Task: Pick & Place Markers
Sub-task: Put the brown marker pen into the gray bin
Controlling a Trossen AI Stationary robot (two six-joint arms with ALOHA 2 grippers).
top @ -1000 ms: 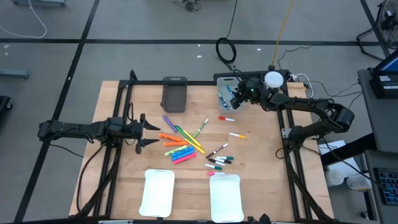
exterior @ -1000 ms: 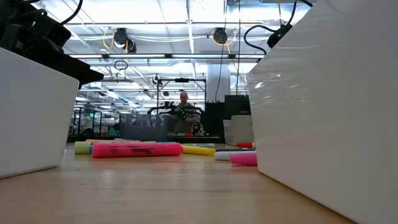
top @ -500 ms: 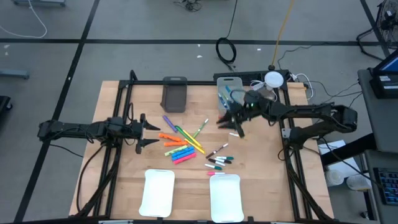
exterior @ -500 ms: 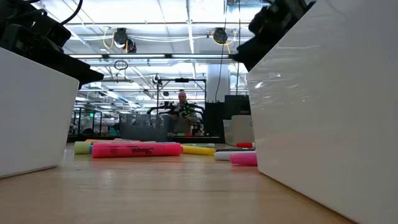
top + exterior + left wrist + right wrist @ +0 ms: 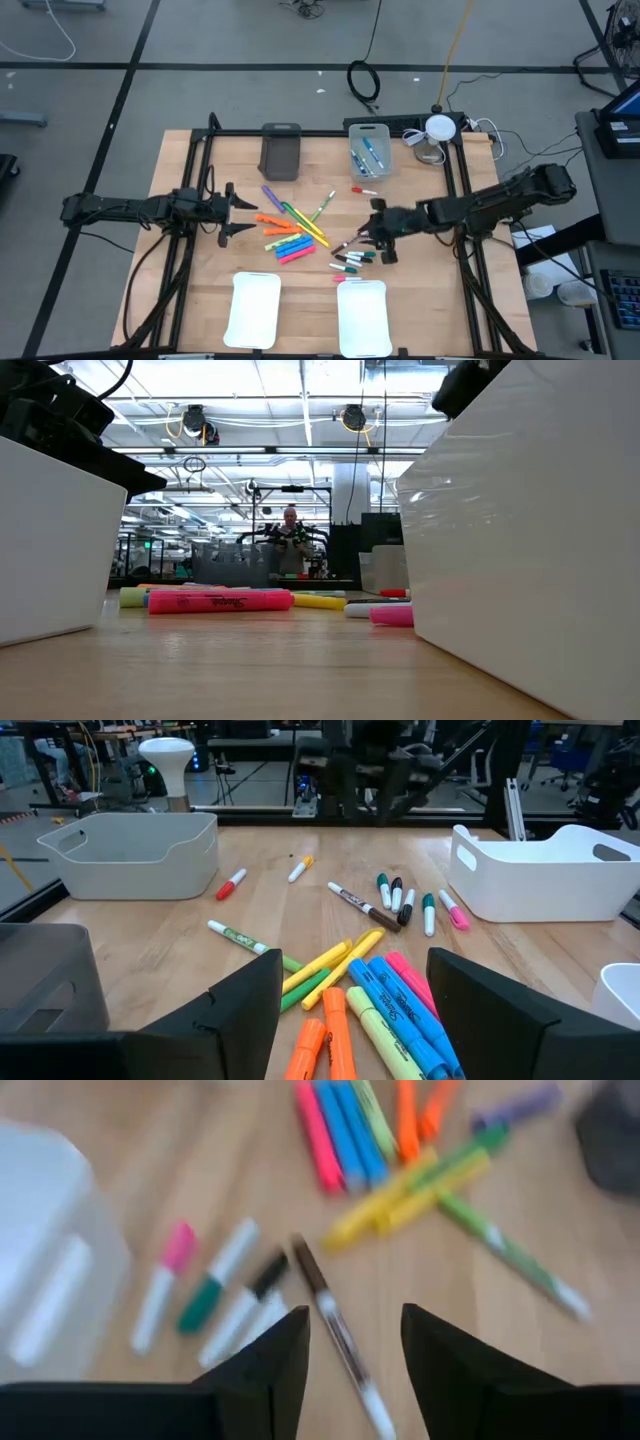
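Note:
The markers lie mid-table: chunky coloured ones in a pile point(image 5: 285, 236) point(image 5: 365, 990) and thin white-barrelled ones point(image 5: 350, 256) nearer the right side. A red-capped one point(image 5: 363, 189) lies apart, and a few lie in the light grey bin point(image 5: 368, 150). My right gripper point(image 5: 378, 238) hovers open over the thin markers. In its wrist view point(image 5: 355, 1320) a dark-capped thin marker point(image 5: 325, 1305) lies on the wood below the gap between the fingers. My left gripper point(image 5: 232, 212) point(image 5: 350, 985) waits open at the table's left, pointing at the pile.
A dark grey bin point(image 5: 281, 151) stands at the far edge, left of the light grey bin. Two white trays point(image 5: 254, 310) point(image 5: 362, 318) sit at the near edge and fill the low view's sides point(image 5: 530, 530). A person point(image 5: 290, 535) stands far off in the room.
My right gripper has swung from above the light grey bin at the far edge toward the near edge. It now hangs over the thin markers.

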